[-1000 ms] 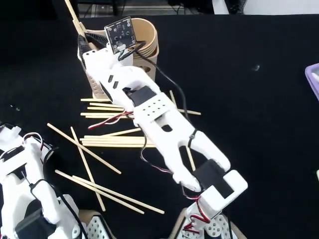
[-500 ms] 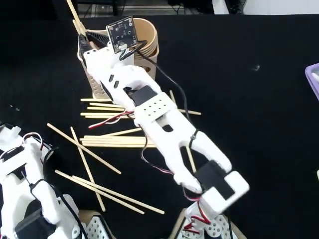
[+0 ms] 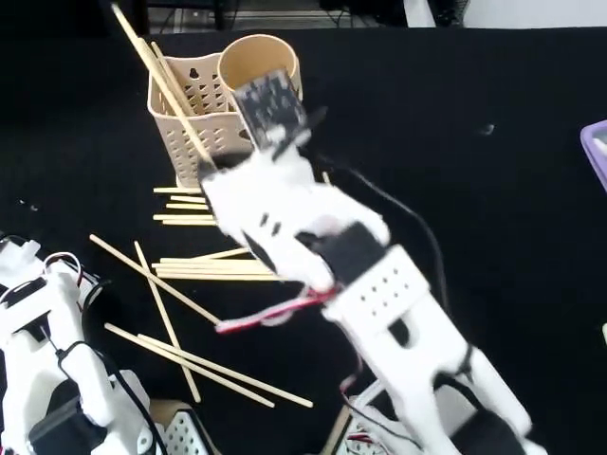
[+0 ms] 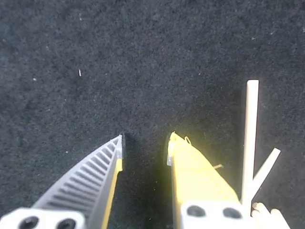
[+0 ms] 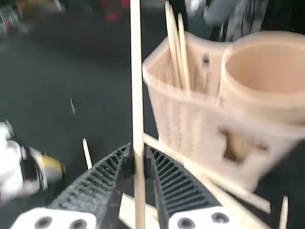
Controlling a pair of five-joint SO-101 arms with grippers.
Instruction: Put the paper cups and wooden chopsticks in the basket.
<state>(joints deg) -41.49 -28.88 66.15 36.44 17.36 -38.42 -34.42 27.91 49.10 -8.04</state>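
Partway done, I'd say. The paper cups sit in the basket at the far side of the table, with a few stowed chopsticks standing beside them, so the cup part looks finished. The right gripper is clamped on a held chopstick, upright just beside the basket wall (can't tell whether it clears the rim). Plenty left: loose chopsticks lie scattered on the black cloth in front of the basket, some near the left arm. The left gripper hangs low over bare cloth, jaws apart with nothing between them, two stick ends just beside it.
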